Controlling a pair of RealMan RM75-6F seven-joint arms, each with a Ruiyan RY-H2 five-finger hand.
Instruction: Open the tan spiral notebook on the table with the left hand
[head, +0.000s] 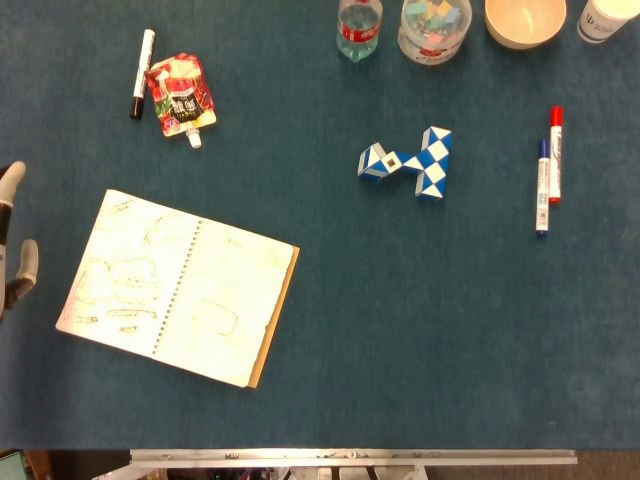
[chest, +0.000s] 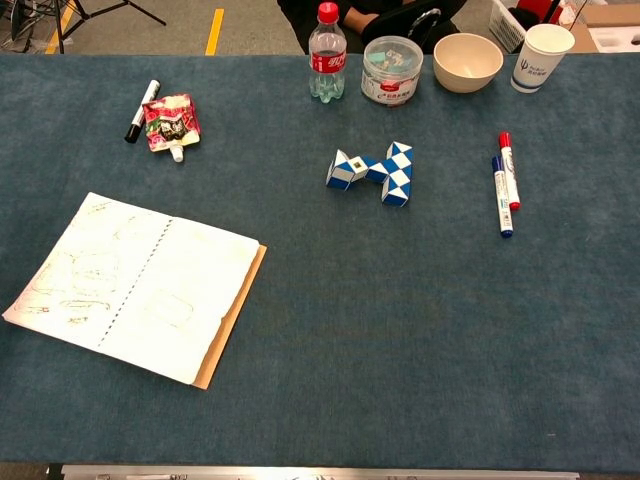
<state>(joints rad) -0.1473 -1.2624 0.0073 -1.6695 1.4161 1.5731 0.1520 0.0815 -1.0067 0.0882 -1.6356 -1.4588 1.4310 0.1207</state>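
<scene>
Three markers (chest: 141, 109), one notebook (chest: 140, 286), bottle (chest: 326, 53), bowl (chest: 467, 61), cup (chest: 541, 56)
</scene>
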